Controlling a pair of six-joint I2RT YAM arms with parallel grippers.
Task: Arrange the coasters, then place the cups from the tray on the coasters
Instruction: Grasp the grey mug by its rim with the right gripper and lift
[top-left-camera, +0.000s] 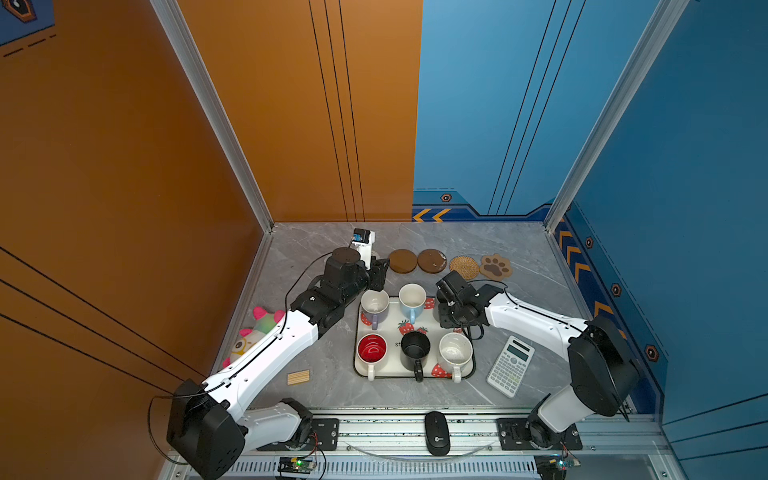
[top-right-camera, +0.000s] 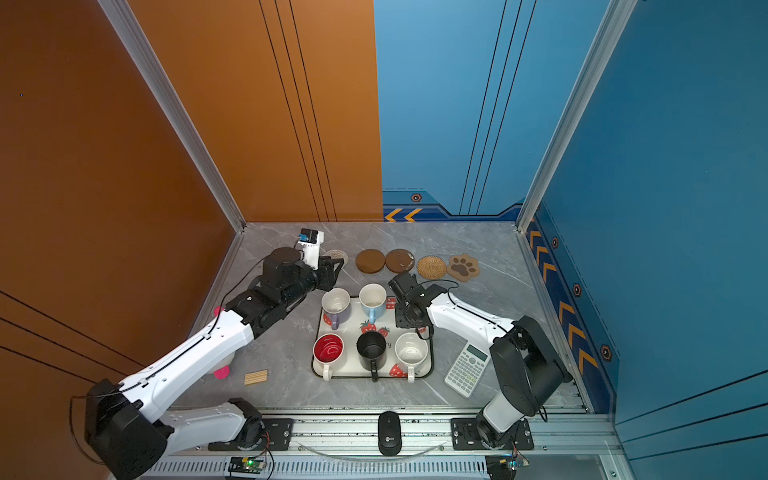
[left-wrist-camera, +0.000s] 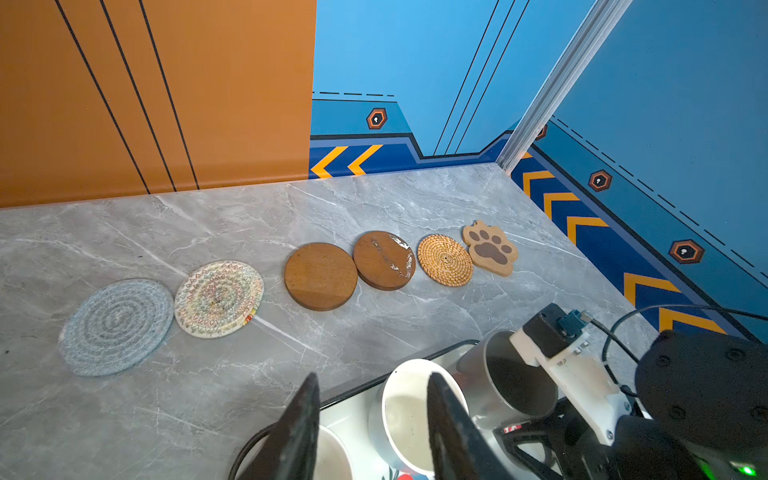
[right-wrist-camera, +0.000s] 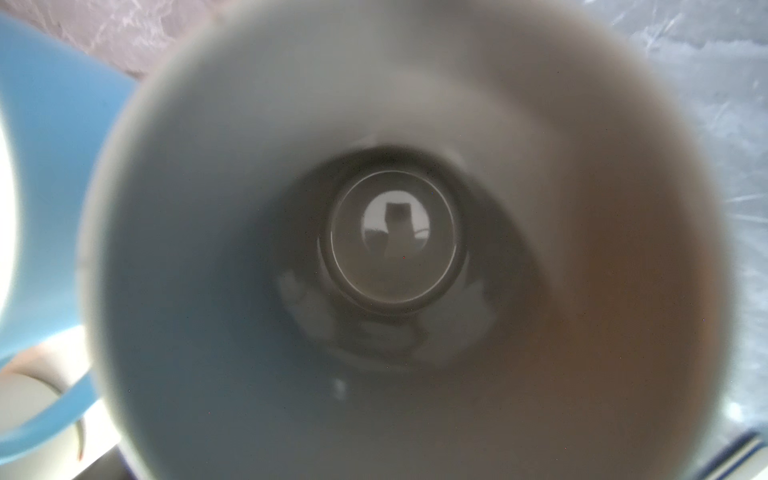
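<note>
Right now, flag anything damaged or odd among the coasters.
One wooden coaster, beside the rattan coaster, has white scrapes across its top, as if the finish has worn off. Nothing else looks damaged.

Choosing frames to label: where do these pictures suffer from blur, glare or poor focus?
Right wrist view: the grey cup fills the frame, its wall soft, only the bottom's reflection fairly sharp; the light blue cup beside it is blurred. Left wrist view: the coasters are crisp, the left gripper's jaws soft. Both top views: sharp, evenly lit.
</note>
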